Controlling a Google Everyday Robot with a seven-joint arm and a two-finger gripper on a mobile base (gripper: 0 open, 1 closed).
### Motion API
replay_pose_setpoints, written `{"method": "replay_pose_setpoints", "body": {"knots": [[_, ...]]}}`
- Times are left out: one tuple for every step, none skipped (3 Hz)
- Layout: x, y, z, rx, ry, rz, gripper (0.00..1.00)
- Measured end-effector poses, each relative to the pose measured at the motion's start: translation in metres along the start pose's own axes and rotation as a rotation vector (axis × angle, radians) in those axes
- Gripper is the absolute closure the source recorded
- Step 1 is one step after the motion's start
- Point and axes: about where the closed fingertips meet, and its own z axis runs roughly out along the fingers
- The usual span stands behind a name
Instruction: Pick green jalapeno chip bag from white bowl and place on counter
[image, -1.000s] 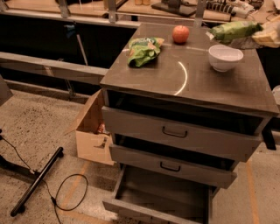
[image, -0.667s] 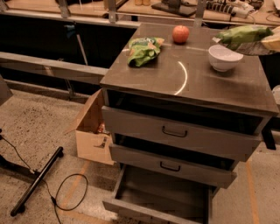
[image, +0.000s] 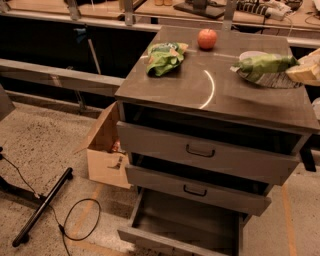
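The green jalapeno chip bag (image: 264, 63) is long and pale green, and it is held in the air in front of the white bowl (image: 248, 55) at the right rear of the counter (image: 200, 92). It hides most of the bowl. My gripper (image: 306, 71) is the pale shape at the right edge of the view. It is shut on the bag's right end, beside the bowl.
A shorter, bunched, brighter-green bag (image: 164, 56) and a red apple (image: 207, 38) sit at the back left of the counter. A pale arc mark (image: 210, 90) runs across the top. The drawers below stand partly open, the bottom one (image: 185, 220) the furthest. A cardboard box (image: 106, 150) and cables are on the floor at the left.
The chip bag has come down from above and to the right of the bowl and now hangs from the gripper in front of it. The gripper has come down with it. The other bag and the apple have not moved.
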Motion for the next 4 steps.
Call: {"method": "replay_pose_setpoints", "body": {"knots": [[-0.005, 0.019, 0.015, -0.025, -0.027, -0.030, 0.84], [-0.010, 0.020, 0.042, -0.001, -0.031, -0.071, 0.61], [-0.007, 0.018, 0.061, 0.027, -0.014, -0.088, 0.38], [0.001, 0.017, 0.070, 0.044, 0.014, -0.088, 0.13]]}}
